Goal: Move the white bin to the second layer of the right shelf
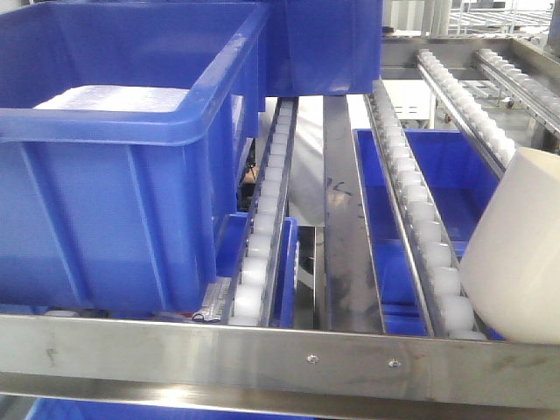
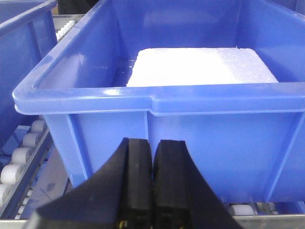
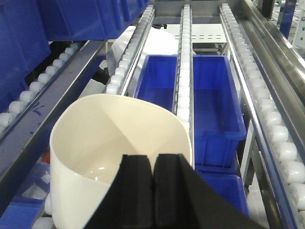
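The white bin [image 1: 518, 254] is a glossy cream tub, tilted, at the right edge of the front view, low over a roller lane [image 1: 418, 219] of the sloped steel rack tier, just behind the steel front lip [image 1: 262, 352]. In the right wrist view the bin [image 3: 105, 138] fills the lower left, its open mouth toward the camera. My right gripper [image 3: 153, 158] is shut at the bin's near rim and seems to pinch its wall. My left gripper [image 2: 152, 143] is shut and empty, just in front of a blue crate's wall [image 2: 200, 138]. Neither gripper shows in the front view.
A large blue crate [image 1: 114, 175] holding a white foam block [image 2: 200, 67] sits on the tier's left lanes. Another blue crate [image 1: 315, 44] stands farther back. Open blue crates [image 3: 209, 100] lie on the level below. More roller lanes [image 3: 267, 119] run on the right.
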